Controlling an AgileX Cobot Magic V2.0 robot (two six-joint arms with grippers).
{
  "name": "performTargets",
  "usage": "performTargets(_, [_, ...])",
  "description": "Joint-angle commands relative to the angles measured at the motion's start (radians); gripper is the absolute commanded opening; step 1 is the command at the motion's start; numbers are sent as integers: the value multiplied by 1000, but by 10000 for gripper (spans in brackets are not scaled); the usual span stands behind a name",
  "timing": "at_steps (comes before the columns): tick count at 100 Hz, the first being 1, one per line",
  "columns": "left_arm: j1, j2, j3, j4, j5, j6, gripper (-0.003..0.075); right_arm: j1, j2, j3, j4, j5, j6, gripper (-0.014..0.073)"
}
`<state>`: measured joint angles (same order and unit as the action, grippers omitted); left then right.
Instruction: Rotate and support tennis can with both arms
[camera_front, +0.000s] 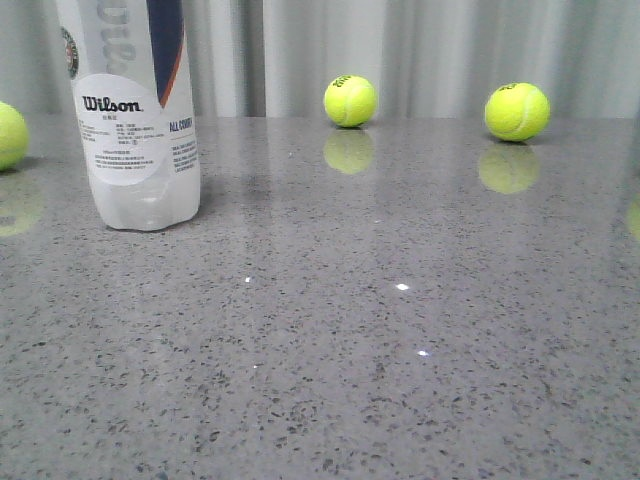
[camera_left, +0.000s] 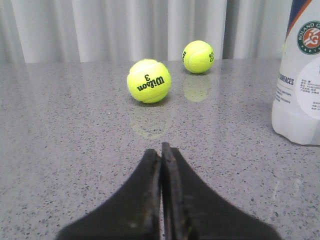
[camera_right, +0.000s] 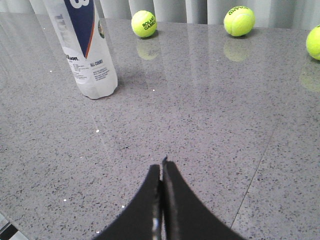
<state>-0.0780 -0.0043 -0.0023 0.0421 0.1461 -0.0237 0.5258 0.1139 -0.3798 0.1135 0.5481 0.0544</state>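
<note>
Three balls share the table (camera_front: 400, 380) with the can (camera_front: 140, 120) in my front view. The can stands upright on the left side, its top cut off by the frame, its white base planted flat on the grey stone. One ball (camera_front: 350, 100) sits far back near the curtain, a second ball (camera_front: 517, 111) lies off to the right of it, and a third ball (camera_front: 10, 135) peeks in at the left edge. Nothing touches the can here, as far as I can see.

From the left wrist view, my left gripper (camera_left: 161, 150) has its fingers pressed together with nothing between them. It hovers low over bare table, with the can (camera_left: 300, 90) well apart to one side and two balls beyond it.

From the right wrist view, my right gripper (camera_right: 162, 167) is likewise closed tight and carries nothing. It sits higher, looking down on the can (camera_right: 90, 55), which stands well clear of it, upright, with balls along the back.

As for progress, I judge that neither arm is supporting or turning the can at this instant. An upright can with both arms drawn off fits two stages: arms yet to reach in, or arms pulled away once the turn is over. I cannot read from the label which way it should end up facing, so I cannot settle it.
</note>
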Motion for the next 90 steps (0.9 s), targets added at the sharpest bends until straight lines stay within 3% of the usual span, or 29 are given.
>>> performTargets(1, [1, -39, 47, -7, -75, 0, -21, -7, 13, -26, -1, -73, -12, -57])
performTargets(25, [1, -39, 47, -7, -75, 0, -21, -37, 13, -4, -5, -196, -11, -57])
performTargets(51, [1, -39, 47, -7, -75, 0, -21, -313, 13, 171, -98, -548, -10, -57])
performTargets(68, [1, -39, 47, -7, -75, 0, -21, -470, 9, 261, -103, -580, -6, -57])
performTargets(90, [1, -39, 47, -7, -75, 0, -21, -528, -63, 358, -160, -655, 9, -57])
